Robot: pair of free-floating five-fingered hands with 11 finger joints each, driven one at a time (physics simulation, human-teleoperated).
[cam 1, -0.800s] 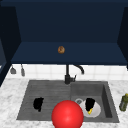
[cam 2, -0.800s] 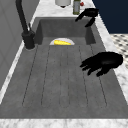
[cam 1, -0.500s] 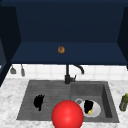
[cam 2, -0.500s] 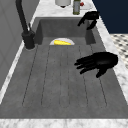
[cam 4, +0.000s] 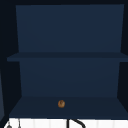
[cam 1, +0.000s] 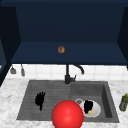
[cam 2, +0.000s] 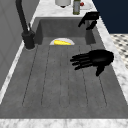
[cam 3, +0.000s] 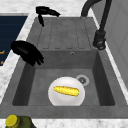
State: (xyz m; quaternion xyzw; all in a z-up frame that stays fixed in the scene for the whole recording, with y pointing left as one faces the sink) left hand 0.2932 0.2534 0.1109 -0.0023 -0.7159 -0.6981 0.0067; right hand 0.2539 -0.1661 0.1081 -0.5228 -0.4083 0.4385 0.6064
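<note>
My left hand [cam 1: 40, 99] hovers open over the ribbed drainboard [cam 1: 55, 90], left of the basin. In the left side view the left hand [cam 2: 96, 58] is palm down with straight fingers reaching toward the faucet wall. My right hand [cam 1: 87, 106] hangs above the basin's front part, fingers relaxed and drooping, holding nothing. In the right side view the right hand [cam 3: 26, 52] is over the basin's left rim. On the basin floor a white plate [cam 3: 65, 98] carries a yellow corn cob [cam 3: 66, 90].
A big red ball [cam 1: 67, 115] stands before the sink's front edge. The black faucet [cam 1: 67, 75] rises at the back. An olive bottle [cam 1: 123, 102] stands on the right counter. A small brown object [cam 4: 61, 103] lies on the dark shelf above.
The left hand has stretched its fingers out and slid slightly toward the faucet wall over the drainboard. The right hand has shifted slightly left.
</note>
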